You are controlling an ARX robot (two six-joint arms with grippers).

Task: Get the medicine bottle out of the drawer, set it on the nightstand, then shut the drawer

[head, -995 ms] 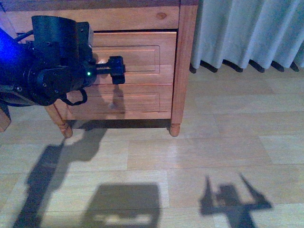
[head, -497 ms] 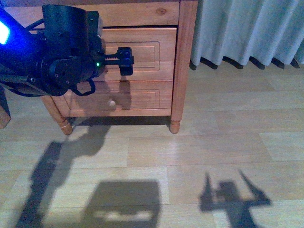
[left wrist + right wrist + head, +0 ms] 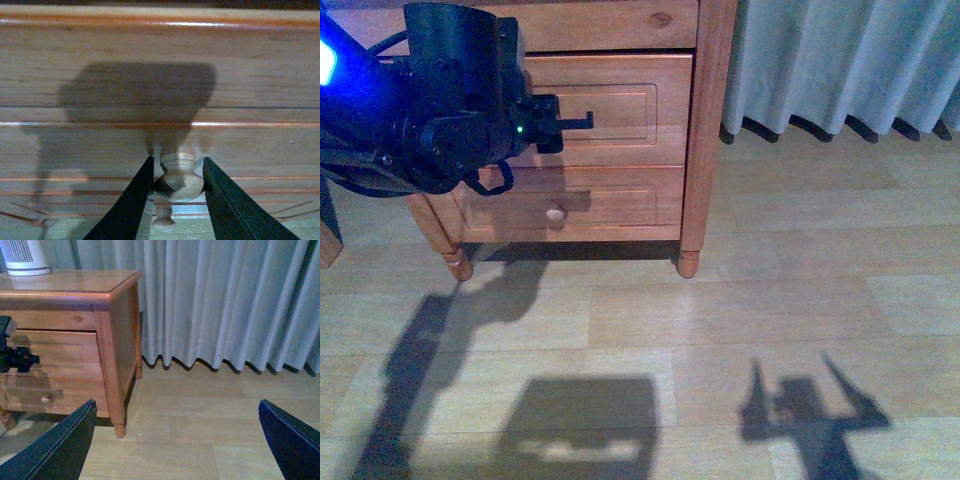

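Note:
The nightstand [image 3: 710,120] stands at the back left, and its glossy top [image 3: 70,282] shows in the right wrist view. Its taller drawer [image 3: 620,110] sits about flush with the frame. My left gripper [image 3: 177,180] is shut on the drawer knob [image 3: 179,177], one dark finger [image 3: 131,205] on each side. In the front view my left gripper [image 3: 582,122] hides that knob. My right gripper [image 3: 175,440] hangs open over the floor, well to the right of the nightstand. The medicine bottle is out of view.
The shallower drawer [image 3: 610,205] with its own knob [image 3: 556,214] lies below. A large white ribbed device [image 3: 22,257] stands on the top. Grey curtains [image 3: 225,300] hang to the floor at the right. Wooden floor [image 3: 770,300] stretches in front.
My left gripper has closed on the knob. The taller drawer has stayed about flush.

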